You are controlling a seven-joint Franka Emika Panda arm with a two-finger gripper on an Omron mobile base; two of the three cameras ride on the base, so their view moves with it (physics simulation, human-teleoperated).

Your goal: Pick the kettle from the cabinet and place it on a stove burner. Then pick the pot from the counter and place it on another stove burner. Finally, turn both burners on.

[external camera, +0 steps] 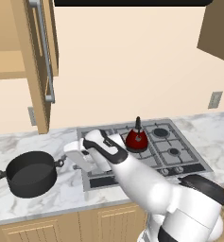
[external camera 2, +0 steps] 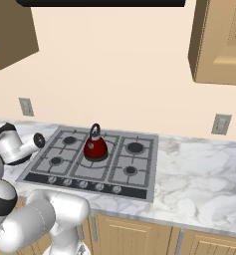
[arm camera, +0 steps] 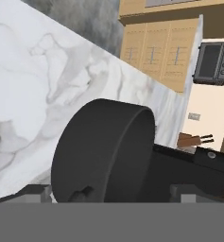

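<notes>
The red kettle [external camera: 136,139] sat on a burner in the middle of the cooktop [external camera: 182,159], so the pot [external camera: 30,173] looked like the next job. The black pot stood on the marble counter [external camera: 61,198], to the left of the cooktop. The gripper [external camera: 78,159] was just beside the pot, on the cooktop side, close to its near loop handle [external camera: 60,163]. It was wide open and held nothing. In the hand view the pot [arm camera: 104,150] was close in front, so the hand only needed a short reach to the left.
</notes>
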